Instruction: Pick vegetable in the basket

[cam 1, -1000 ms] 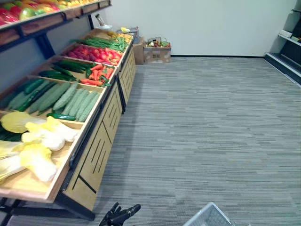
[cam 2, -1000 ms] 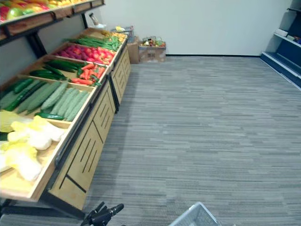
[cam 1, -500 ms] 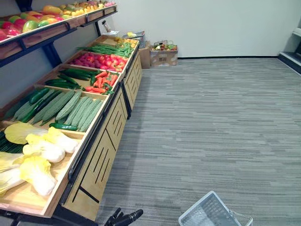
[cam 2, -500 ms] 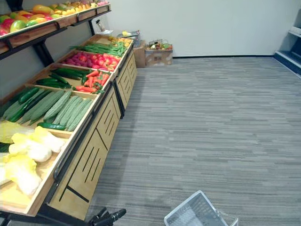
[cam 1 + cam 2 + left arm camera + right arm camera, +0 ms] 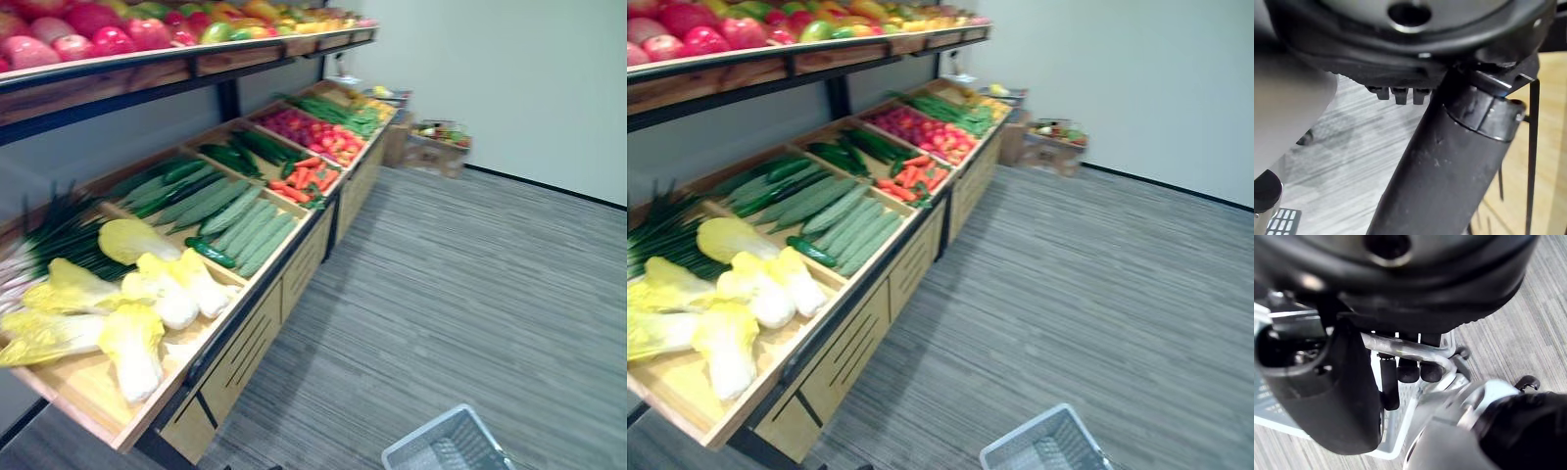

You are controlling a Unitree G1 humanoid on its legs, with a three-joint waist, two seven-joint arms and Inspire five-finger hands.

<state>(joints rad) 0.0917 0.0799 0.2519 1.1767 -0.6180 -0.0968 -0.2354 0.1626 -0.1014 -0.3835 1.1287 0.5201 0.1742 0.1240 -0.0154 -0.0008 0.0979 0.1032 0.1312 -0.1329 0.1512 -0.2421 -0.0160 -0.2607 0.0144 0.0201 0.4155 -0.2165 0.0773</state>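
The vegetables are lying in the slanted bins of a long pale wooden produce stand (image 5: 245,343): pale yellow napa cabbages (image 5: 162,294) nearest, then ridged green cucumbers (image 5: 240,220), orange carrots (image 5: 299,181) and red peppers (image 5: 313,132) farther along. A light grey plastic mesh basket (image 5: 421,433) is hanging low over the grey striped carpet (image 5: 470,294), well apart from the stand. The right hand (image 5: 1327,396) is carrying it, its fingers (image 5: 1409,372) curling round the basket's silver metal handle (image 5: 1405,348). The left hand (image 5: 1400,49) is hanging beside the stand's wooden front; I cannot tell whether it is open or closed.
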